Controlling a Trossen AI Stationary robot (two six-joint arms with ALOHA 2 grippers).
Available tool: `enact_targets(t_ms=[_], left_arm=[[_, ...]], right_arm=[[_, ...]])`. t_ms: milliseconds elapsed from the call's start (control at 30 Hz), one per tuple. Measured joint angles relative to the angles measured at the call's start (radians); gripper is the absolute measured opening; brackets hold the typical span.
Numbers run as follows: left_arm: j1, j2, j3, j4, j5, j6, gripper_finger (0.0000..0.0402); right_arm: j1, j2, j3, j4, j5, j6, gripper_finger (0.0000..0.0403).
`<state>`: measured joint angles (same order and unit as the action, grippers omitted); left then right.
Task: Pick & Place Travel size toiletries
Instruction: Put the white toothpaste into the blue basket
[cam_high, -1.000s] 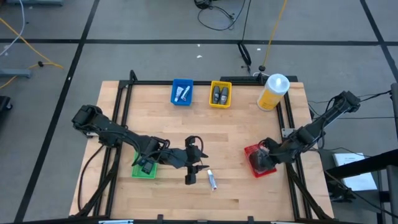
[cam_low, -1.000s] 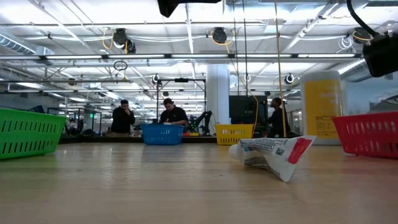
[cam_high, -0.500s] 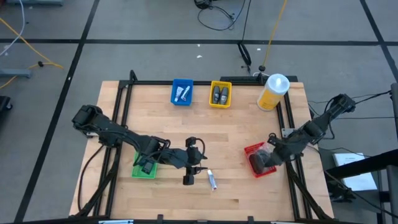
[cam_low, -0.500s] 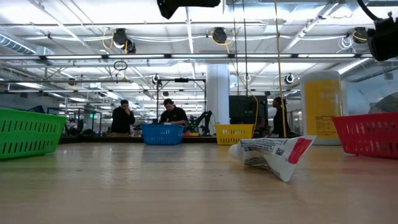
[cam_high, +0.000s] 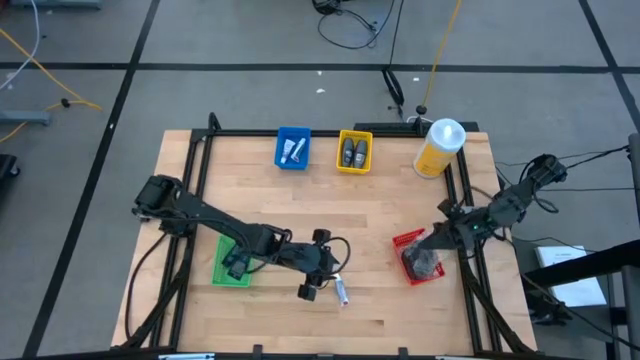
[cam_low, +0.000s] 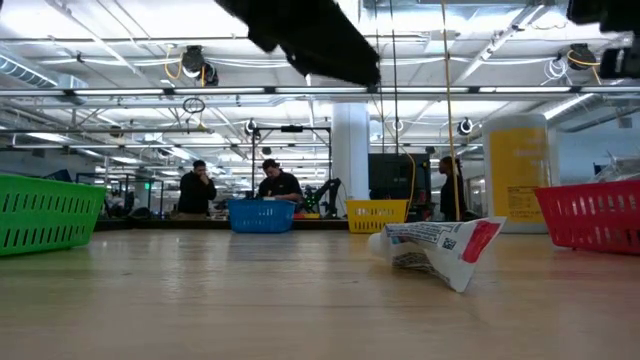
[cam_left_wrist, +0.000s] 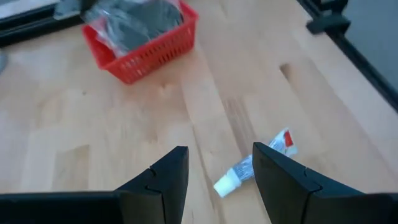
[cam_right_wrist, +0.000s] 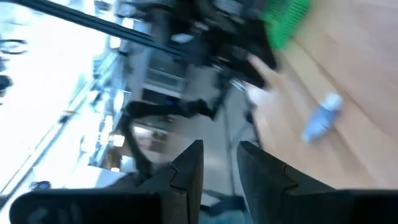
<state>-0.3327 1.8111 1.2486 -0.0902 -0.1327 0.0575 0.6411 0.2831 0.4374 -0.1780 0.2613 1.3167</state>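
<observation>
Since the tube (cam_left_wrist: 252, 167) is lying loose, the left gripper (cam_left_wrist: 217, 177) is being held open above it — the right gripper (cam_right_wrist: 217, 163), apparently empty, is being kept narrowly parted.

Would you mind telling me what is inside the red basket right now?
The red basket holds crumpled grey, plastic-looking packaging, which fills it. Anything beneath that heap is covered and cannot be seen.

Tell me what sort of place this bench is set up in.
Probably a large robotics lab or workshop: exposed ceiling trusses with hanging lights, people at benches beyond the wooden table, and cables trailing across the grey floor.
</observation>
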Motion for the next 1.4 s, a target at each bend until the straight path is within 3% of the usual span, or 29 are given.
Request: enact_targets(t_ms=[300, 700, 1067, 1400], left_arm=[[0.037, 0.1, -0.001, 0.017, 0.144, 0.121, 0.0177], [0.069, 0.194, -0.001, 0.048, 0.193, 0.319, 0.0177], [0.102, 0.234, -0.001, 0.07, 0.244, 0.394, 0.0177], [0.118, 0.249, -0.001, 0.08, 0.366, 0.459, 0.0177]], right_arm=[[0.0, 0.002, 0.0, 0.082, 0.007, -0.073, 0.0089], [0.0, 0.01, 0.0, 0.068, 0.031, -0.08, 0.0089], [0.0, 0.01, 0.0, 0.068, 0.058, -0.076, 0.0089], [0.0, 0.01, 0.0, 0.065, 0.083, -0.076, 0.0089]])
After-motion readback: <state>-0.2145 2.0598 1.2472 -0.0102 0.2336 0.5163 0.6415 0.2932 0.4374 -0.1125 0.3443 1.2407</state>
